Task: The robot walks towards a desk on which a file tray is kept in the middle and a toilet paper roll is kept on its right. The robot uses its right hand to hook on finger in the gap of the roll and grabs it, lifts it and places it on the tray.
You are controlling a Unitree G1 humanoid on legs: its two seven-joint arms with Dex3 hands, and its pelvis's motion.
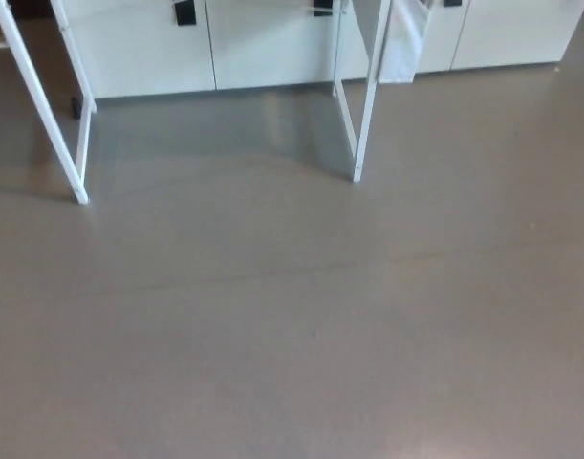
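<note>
At the far left, a pair of white desk legs (57, 124) slants down to the grey floor (292, 325), the nearer foot planted on it and the farther one just beside the base of the pale cabinets (148, 48). Those cabinets run along the top edge, with small black handles (184, 11) on their doors. Further right stands the second pair of white legs (360, 105), and something pale, possibly a cloth or sheet, hangs just beside them (404, 43); the view is too blurred to say which.

Only the lower frame of the desk shows, because the head camera is tilted at the floor while the robot is well short of it, so the approach walk looks unfinished. The worktop itself lies above the picture's edge, and so the file tray and the toilet paper roll are out of sight. Neither hand appears, so whether the fingers are released, clenched or grasping cannot be told.
</note>
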